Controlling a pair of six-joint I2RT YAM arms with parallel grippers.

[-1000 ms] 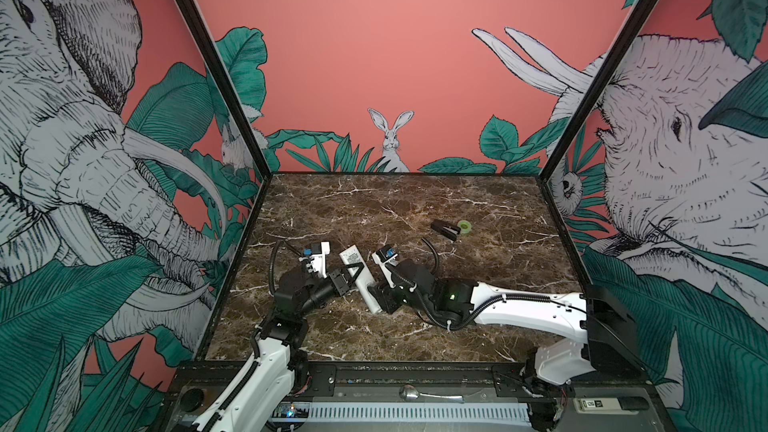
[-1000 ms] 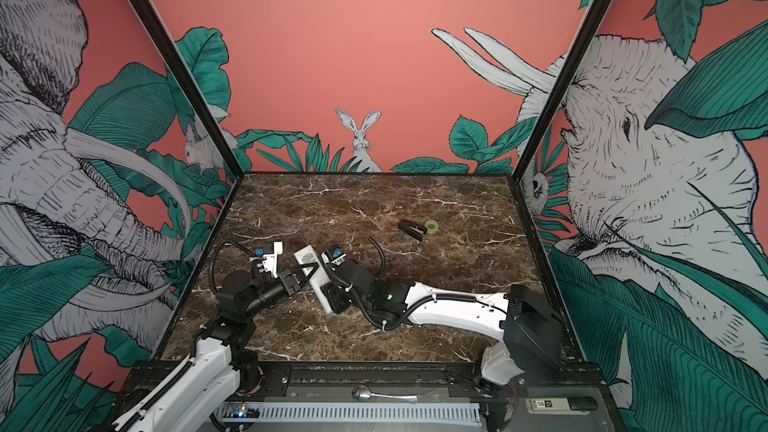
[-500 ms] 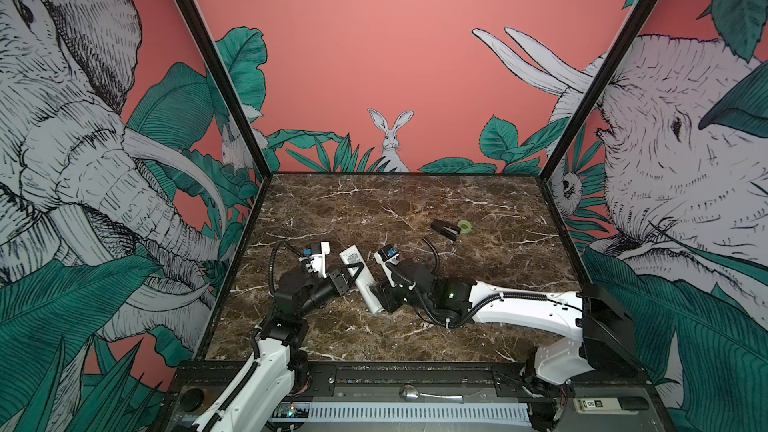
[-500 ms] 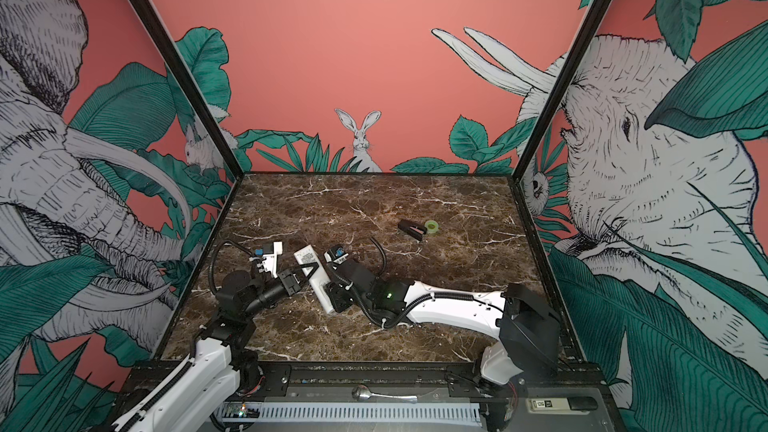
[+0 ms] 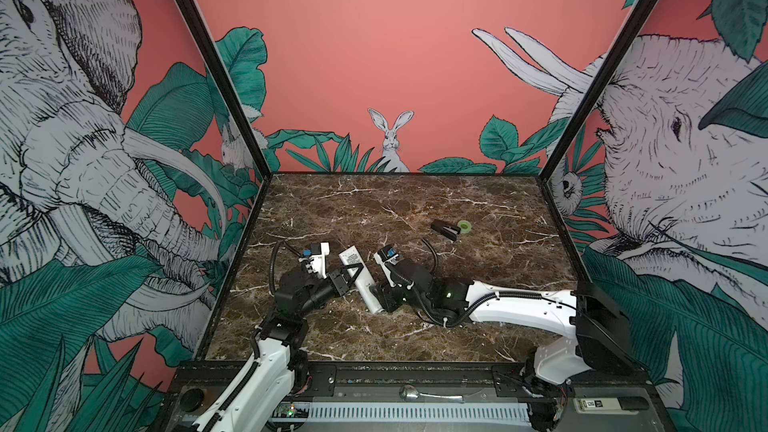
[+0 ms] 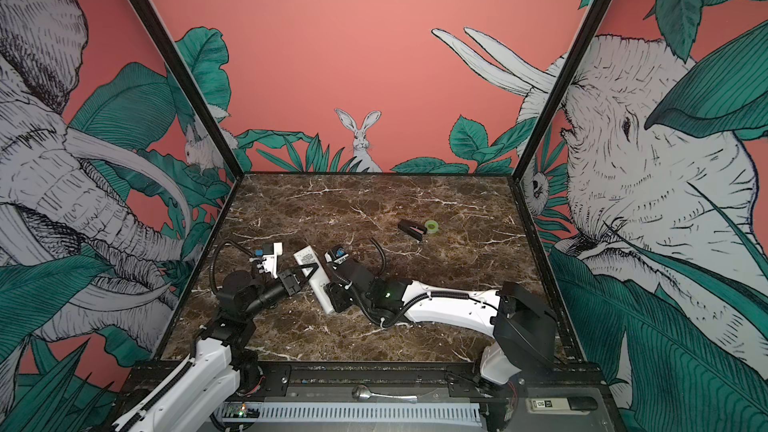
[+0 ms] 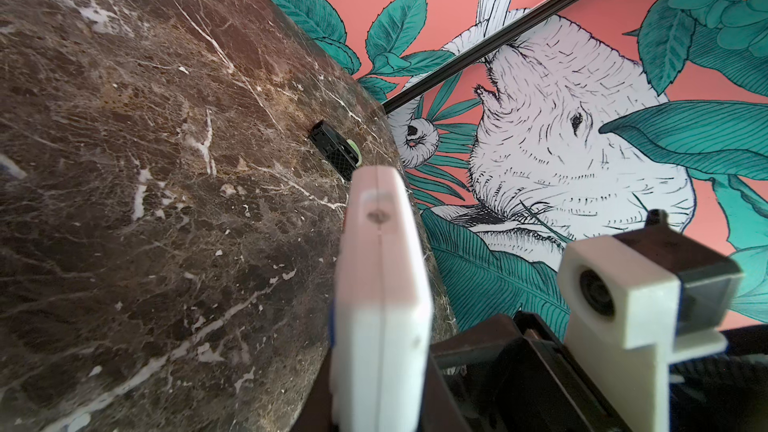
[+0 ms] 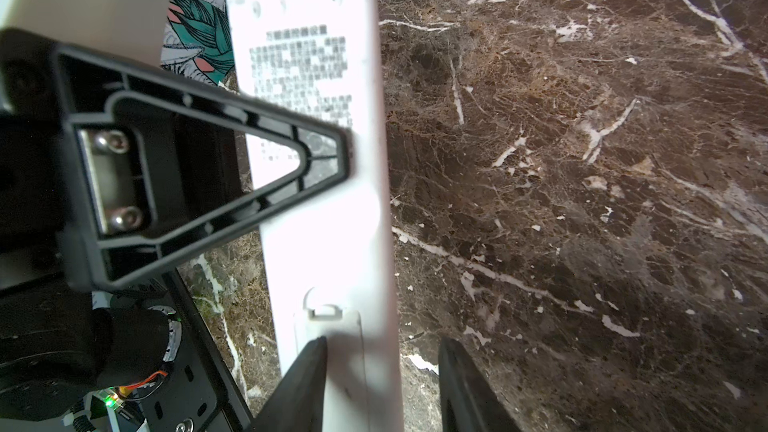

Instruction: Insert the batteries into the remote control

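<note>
**A:** Where is the remote control [image 5: 366,290]?

**B:** In both top views it is left of the middle of the bench [image 5: 374,209], in the near half. It sits on a slant between the two arms, with its white back and a block of printed text facing up.

**A:** Who has hold of it?

**B:** The left end effector [image 5: 356,272] is clamped on it nearer its far end. In the right wrist view, one black triangular finger [image 8: 208,176] lies flat across the printed back. The left wrist view shows the remote edge-on, rising out from between the jaws.

**A:** And the right end effector [image 8: 382,344]?

**B:** It is at the remote's near end, by the small latch [image 8: 326,311] of a cover panel that sits in place on the back. Its fingers stand parted. One overlaps the back of the remote beside the cover. The other stands off the long edge, with bare marble showing between it and the remote. It is pinching nothing.

**A:** Does the remote rest on the bench?

**B:** No, it is held up in the air, with both arms crowding around it in the top views.

**A:** What else is out there?

**B:** A black stapler-like object [image 5: 444,229] and a green tape roll [image 5: 464,226] lie just beside each other. They are farther back and to the right, well apart from the remote. In the left wrist view the roll peeks out from behind the black object.
</note>
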